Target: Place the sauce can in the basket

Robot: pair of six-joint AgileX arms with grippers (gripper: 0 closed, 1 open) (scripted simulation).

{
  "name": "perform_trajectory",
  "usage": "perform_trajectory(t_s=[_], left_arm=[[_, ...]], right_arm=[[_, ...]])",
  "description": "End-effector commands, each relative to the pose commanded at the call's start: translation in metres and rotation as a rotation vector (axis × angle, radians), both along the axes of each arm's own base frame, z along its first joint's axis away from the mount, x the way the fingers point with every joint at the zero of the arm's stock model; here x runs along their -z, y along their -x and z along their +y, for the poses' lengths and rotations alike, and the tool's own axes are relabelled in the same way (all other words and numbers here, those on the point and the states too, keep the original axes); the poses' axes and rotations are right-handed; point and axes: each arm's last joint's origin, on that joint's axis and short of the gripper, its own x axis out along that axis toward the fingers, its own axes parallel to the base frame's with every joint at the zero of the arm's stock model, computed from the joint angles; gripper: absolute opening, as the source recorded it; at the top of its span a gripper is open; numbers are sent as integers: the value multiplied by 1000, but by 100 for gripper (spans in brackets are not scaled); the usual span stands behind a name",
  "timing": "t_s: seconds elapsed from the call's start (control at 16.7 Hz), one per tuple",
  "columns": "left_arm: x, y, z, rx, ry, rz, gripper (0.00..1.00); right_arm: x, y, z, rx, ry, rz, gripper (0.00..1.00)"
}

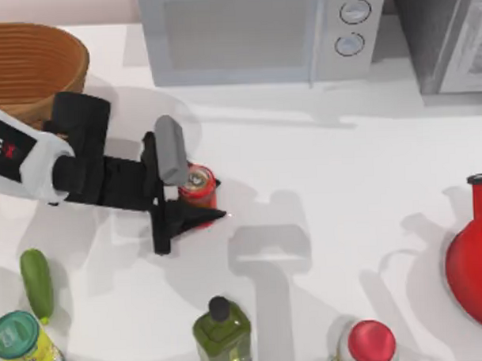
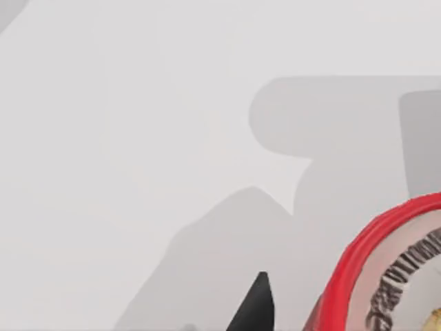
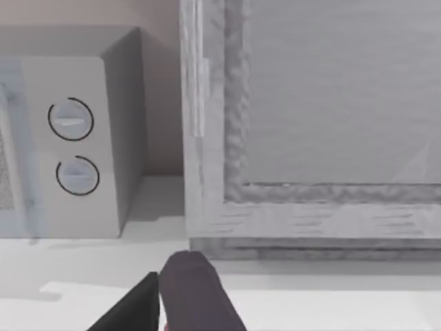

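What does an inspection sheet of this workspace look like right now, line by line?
Surface: white table, shadowed in places.
Job's things: sauce can upright on the table; basket at the far left corner, apart from the can.
Clutter: cucumber, teal-lidded can, oil bottle, red-capped jar, red jug.
Grippers: left gripper around the can, a finger on either side; right gripper facing the appliances.
Cables: nothing seen.
Surroundings: microwave and a grey cabinet at the back.

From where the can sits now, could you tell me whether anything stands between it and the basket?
Only the left arm's own body. The left pincer is at the sauce can; the white table toward the basket at the far left holds no other object.
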Motion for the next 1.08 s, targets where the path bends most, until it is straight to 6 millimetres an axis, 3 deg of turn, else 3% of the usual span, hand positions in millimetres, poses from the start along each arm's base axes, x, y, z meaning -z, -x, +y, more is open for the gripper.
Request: perform_trajectory(t_s=[0.72,0.9,1.08], left_arm=[[-7,-1,0,-23,-9,8,0],[-33,-6,2,-122,-39,26,0],[-81,-16,14,-308,-59,11,0]], right_arm=[[0,0,0,0,0,0,100],[0,0,0,0,0,0,100],[0,0,0,0,0,0,100]])
